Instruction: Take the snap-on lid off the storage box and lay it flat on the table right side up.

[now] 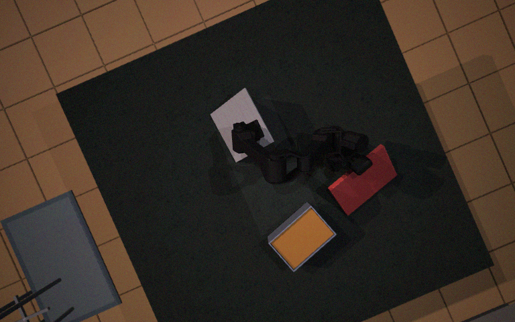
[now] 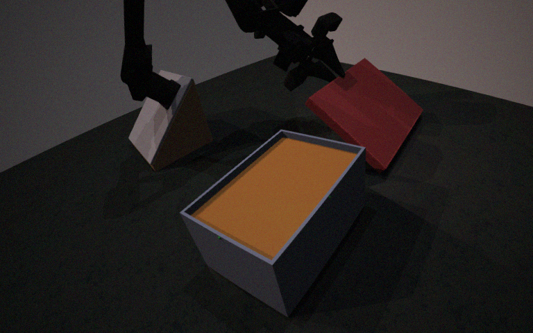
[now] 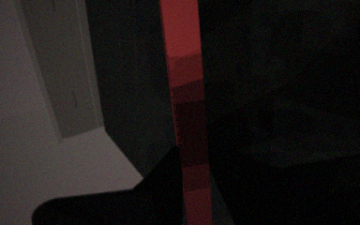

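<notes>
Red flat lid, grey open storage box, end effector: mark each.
Red flat lid (image 2: 369, 114): exterior view, middle of top face.
Grey open storage box (image 2: 235, 263): exterior view, near wall.
End effector (image 2: 341, 76): exterior view, fingertips clamped on lid edge.

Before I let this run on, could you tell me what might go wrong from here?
The gripper pinches the red lid only at one raised edge, so it could slip or swing. The lid is steeply tilted, low edge near the table; released now, it might flop or flip. It also hangs close to the storage box.
</notes>
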Controlling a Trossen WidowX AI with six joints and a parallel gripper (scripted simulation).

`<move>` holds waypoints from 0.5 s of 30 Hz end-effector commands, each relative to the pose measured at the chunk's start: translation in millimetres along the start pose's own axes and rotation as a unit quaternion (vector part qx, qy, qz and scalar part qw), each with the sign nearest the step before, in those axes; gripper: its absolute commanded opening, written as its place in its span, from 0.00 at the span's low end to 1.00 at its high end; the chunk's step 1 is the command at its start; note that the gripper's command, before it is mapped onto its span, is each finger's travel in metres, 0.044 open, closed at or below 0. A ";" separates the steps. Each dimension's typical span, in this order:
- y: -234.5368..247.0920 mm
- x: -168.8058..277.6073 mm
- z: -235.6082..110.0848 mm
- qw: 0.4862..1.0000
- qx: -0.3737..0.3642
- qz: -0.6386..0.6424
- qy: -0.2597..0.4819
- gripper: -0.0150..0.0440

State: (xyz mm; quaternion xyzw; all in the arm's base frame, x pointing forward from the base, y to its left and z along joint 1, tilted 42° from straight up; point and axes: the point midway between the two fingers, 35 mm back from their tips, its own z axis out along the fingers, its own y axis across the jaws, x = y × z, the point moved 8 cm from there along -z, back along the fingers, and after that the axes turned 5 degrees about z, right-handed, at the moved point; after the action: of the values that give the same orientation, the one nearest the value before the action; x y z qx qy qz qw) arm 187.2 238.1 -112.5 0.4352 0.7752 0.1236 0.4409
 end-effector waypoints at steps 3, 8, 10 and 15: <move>-10.1 -3.4 7.2 1.000 0.012 -0.007 -0.003 0.25; -13.3 -3.8 9.8 1.000 0.012 -0.007 -0.003 0.25; -14.5 -4.0 10.8 1.000 0.012 -0.007 -0.003 0.25; -17.7 -4.3 13.3 1.000 0.012 -0.007 -0.003 0.25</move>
State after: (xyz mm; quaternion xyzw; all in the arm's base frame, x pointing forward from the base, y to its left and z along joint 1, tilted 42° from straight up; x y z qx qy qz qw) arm 188.0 230.9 -121.6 0.4345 0.7750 0.1244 0.4417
